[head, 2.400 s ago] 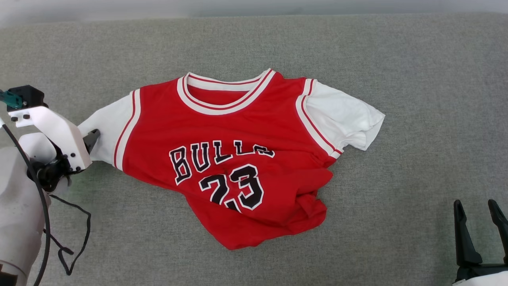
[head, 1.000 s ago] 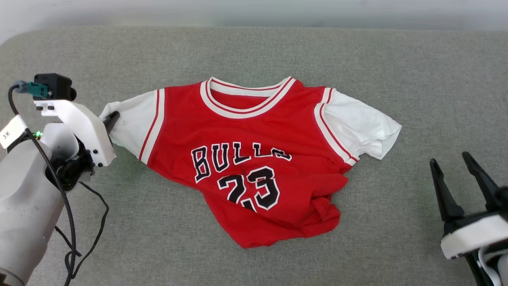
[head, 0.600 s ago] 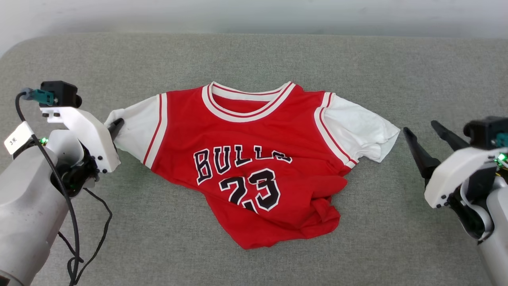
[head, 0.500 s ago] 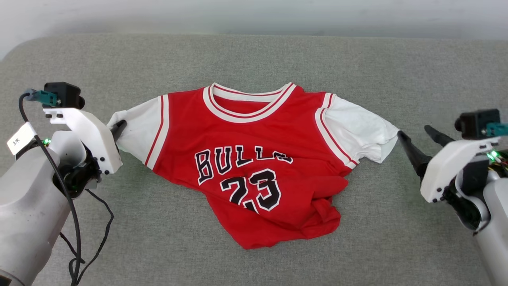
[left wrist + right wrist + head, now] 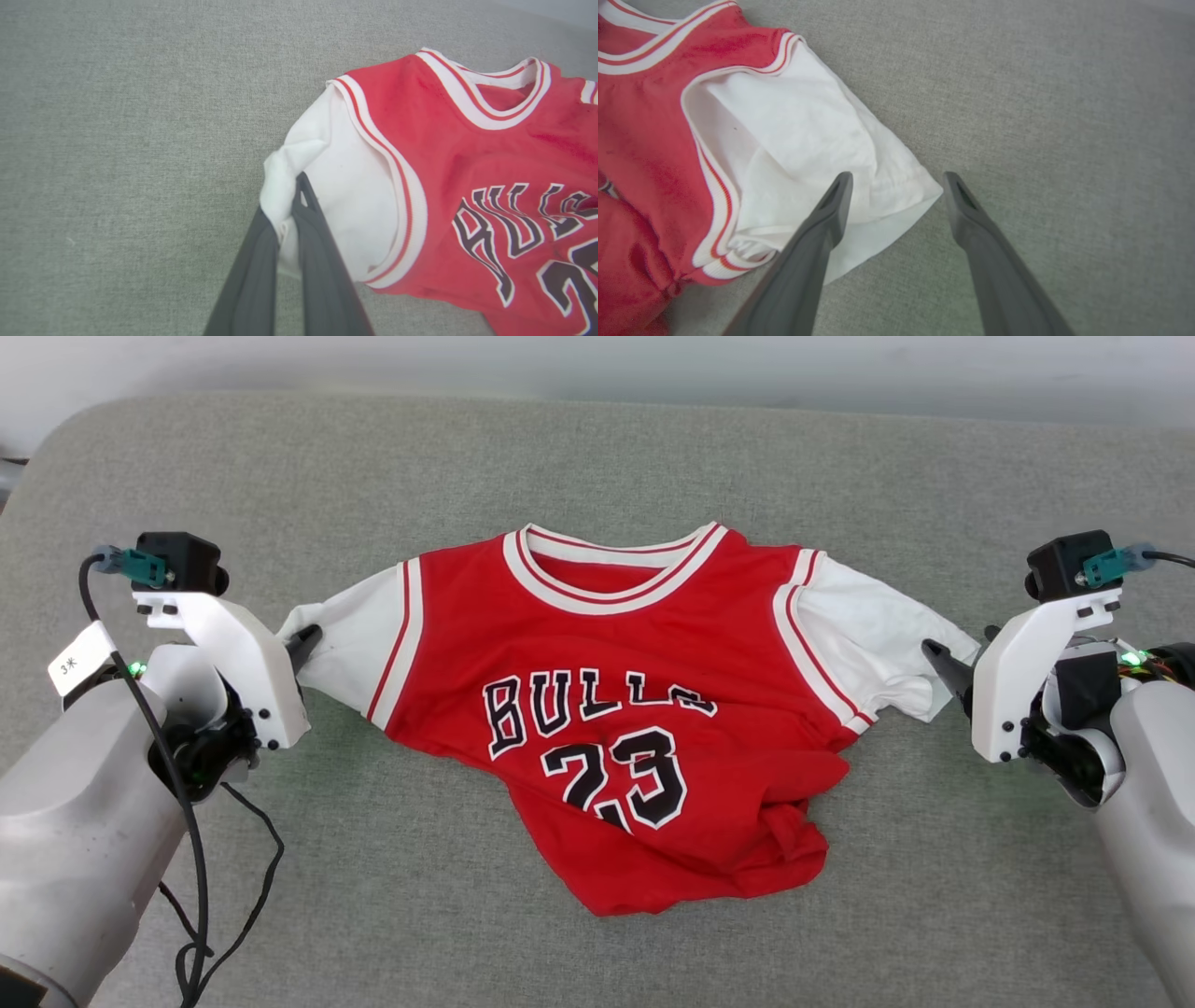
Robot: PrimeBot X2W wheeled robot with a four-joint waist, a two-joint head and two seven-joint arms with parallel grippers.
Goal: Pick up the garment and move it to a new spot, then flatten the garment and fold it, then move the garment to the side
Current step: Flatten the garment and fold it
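The red shirt [image 5: 607, 709] lies in the middle of the head view on a grey mat [image 5: 597, 457]. It is front side up, with the collar toward the top of the frame and the black "BULLS 23" in the middle. Its top half is fairly flat. Its bottom part is bunched and folded over at the lower right. The left gripper [image 5: 303, 639] is at the left of the frame. Its two dark fingers are pinched tight on the end of the white left sleeve [image 5: 350, 635]. In the left wrist view the white cloth sticks up in a small lump between the fingers. The right gripper [image 5: 957, 649] is at the right of the frame, by the end of the white right sleeve [image 5: 878, 635]. Its fingers are spread wide and hold nothing. In the right wrist view one finger is over the sleeve's corner and the other is over bare mat. The first finger may be touching the cloth, but I cannot tell. A black cable [image 5: 196, 859] hangs from the left arm at the lower left.
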